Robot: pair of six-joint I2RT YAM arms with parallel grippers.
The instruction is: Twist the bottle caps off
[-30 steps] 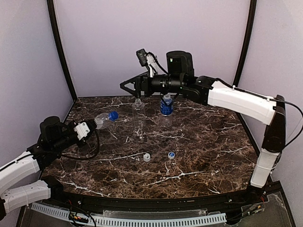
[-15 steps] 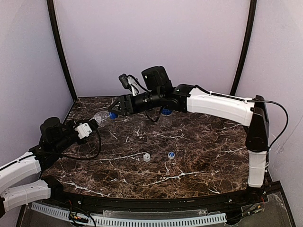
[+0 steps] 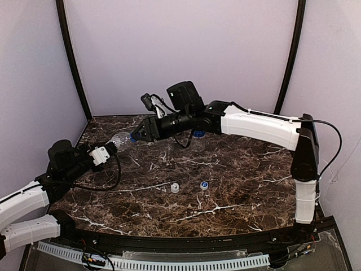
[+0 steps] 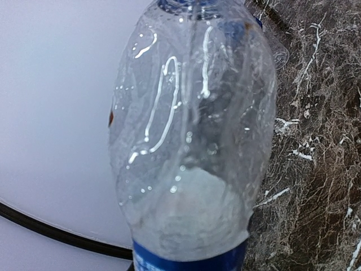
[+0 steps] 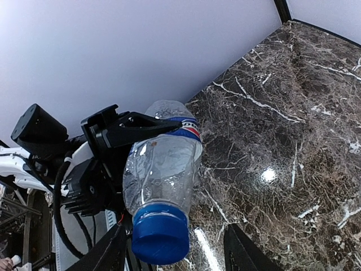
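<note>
Nearest me, short of the Pepsi bottle [image 5: 163,161], a loose white cap [image 3: 175,188] and a loose blue cap [image 3: 204,184] lie on the table [image 3: 242,169]. Left gripper [image 3: 108,149]: clamped on that bottle's label end, holding it tilted off the table, neck pointing away. Right gripper [image 3: 137,135], at the neck: fingers apart, straddling the screwed-on cap [image 5: 161,237], contact unconfirmed. Judgement: centre on the cap, close squarely, twist; my left grip must resist rotation. Right wrist view shows the finger-to-cap gap; overhead hides it. Left wrist view shows only bottle wall, no fingers.
</note>
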